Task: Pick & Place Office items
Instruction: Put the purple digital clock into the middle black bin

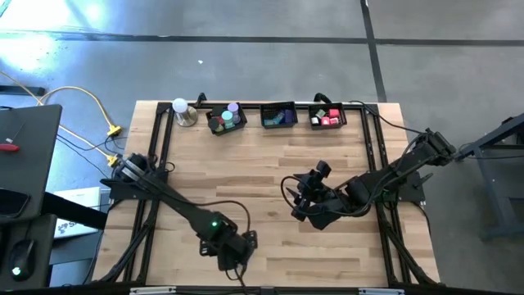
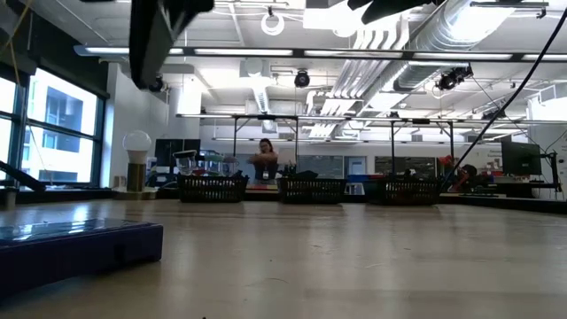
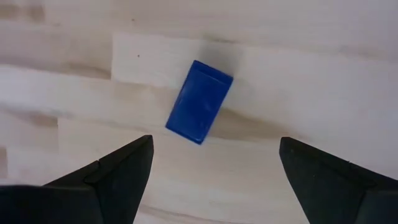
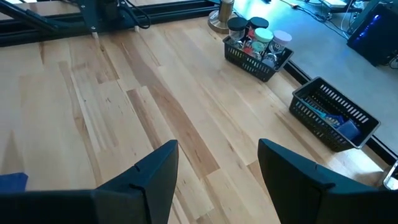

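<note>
Three black mesh baskets [image 1: 278,115] sit in a row along the far edge of the light wooden table [image 1: 270,164] in the high view, holding lilac and teal cylinders [image 1: 227,117], purple and blue blocks [image 1: 281,117] and pink/red blocks [image 1: 329,119], with a white ball on a metal base [image 1: 181,110] beside them at the far left corner. Left gripper [image 1: 229,256] hangs at the near edge, right gripper [image 1: 307,190] mid-table. Low view: a blue rectangular block [image 2: 75,244] lies on the near left of the table. Left wrist view: that block is flat on the wood ahead of the widely spread fingers [image 3: 118,171], touching neither. Right wrist view: fingers [image 4: 155,171] apart, nothing between them, above bare wood.
</note>
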`<action>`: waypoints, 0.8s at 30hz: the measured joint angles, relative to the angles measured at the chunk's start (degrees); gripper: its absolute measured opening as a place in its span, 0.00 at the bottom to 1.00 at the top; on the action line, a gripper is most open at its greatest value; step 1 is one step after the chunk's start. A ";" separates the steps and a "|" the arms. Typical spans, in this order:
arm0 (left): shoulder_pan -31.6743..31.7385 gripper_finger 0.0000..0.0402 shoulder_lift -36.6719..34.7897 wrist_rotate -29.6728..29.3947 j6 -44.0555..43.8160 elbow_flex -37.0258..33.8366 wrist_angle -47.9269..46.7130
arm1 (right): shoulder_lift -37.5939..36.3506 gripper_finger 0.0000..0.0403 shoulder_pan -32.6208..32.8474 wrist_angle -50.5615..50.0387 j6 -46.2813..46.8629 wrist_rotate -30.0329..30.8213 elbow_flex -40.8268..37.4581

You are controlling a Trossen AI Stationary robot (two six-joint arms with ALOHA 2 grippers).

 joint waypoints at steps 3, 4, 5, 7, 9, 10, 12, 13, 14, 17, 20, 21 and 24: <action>1.26 0.85 1.48 0.51 5.28 0.02 1.13 | 0.00 0.52 0.00 0.06 0.00 0.00 0.00; 1.71 0.85 2.08 1.00 6.39 0.02 1.53 | 0.00 0.52 0.00 0.08 0.05 -0.02 0.00; 2.18 0.85 2.68 1.64 7.35 0.02 2.28 | 0.00 0.52 0.00 0.11 0.21 -0.01 0.00; 2.88 0.85 3.79 3.95 9.27 0.02 3.38 | 0.00 0.52 0.00 0.12 0.78 -0.02 0.00; 3.26 0.85 4.80 5.04 11.07 0.02 4.31 | 0.00 0.52 0.00 0.01 1.11 -0.02 0.00; 3.36 0.85 5.38 5.14 11.52 0.02 4.84 | 0.00 0.52 0.00 -0.05 1.11 -0.02 0.00; 3.35 0.85 6.61 5.07 11.48 0.02 4.77 | 0.00 0.52 0.00 -0.05 1.16 -0.02 0.00; 3.35 0.85 7.10 5.06 11.47 0.02 4.74 | 0.00 0.52 0.00 -0.05 1.16 -0.02 0.00; 3.35 0.85 7.54 5.07 11.63 0.02 4.80 | 0.00 0.52 0.00 -0.03 1.16 -0.02 0.00; 2.93 0.85 7.82 5.11 13.22 0.02 4.99 | 0.00 0.52 0.00 -0.04 1.16 -0.28 0.00; 2.08 0.85 7.79 5.13 15.74 0.02 6.32 | 0.00 0.52 0.00 0.00 1.16 -0.37 0.00; 1.83 0.85 7.79 5.25 16.22 0.02 6.57 | 0.00 0.52 0.00 0.14 1.17 -0.37 0.00; 1.57 0.85 8.30 6.34 16.61 0.04 6.82 | 0.00 0.52 -0.07 0.85 1.17 -0.37 0.00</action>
